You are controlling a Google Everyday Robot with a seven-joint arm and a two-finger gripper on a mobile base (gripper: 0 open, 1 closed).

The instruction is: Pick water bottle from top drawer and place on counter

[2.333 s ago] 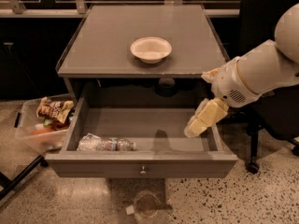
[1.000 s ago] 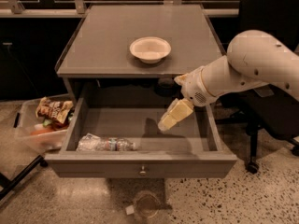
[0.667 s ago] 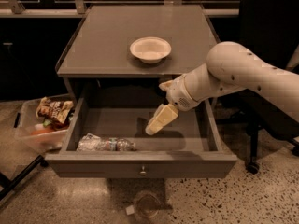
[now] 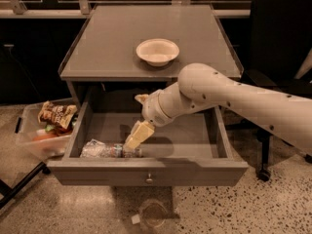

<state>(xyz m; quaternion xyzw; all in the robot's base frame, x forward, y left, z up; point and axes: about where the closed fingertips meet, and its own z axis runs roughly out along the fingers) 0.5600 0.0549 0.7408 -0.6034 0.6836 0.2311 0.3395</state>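
Camera view: cream two-finger gripper (image 4: pixel 138 135) is low inside the wide grey top drawer (image 4: pixel 195 172), tip at the 3 o'clock end of the clear crinkled plastic water bottle (image 4: pixel 108 150), which lies flat at the drawer's 7 o'clock corner. Open or closed: open. Risk: an off-centre grab rolls or crushes the bottle, and it slips before reaching the grey matte counter (image 4: pixel 107 43).

Claw (image 4: pixel 136 137) was swung left across the top drawer (image 4: pixel 195 136) from its right side and lowered. It was brought just over the right end of the water bottle (image 4: pixel 101 150). Contact unclear.
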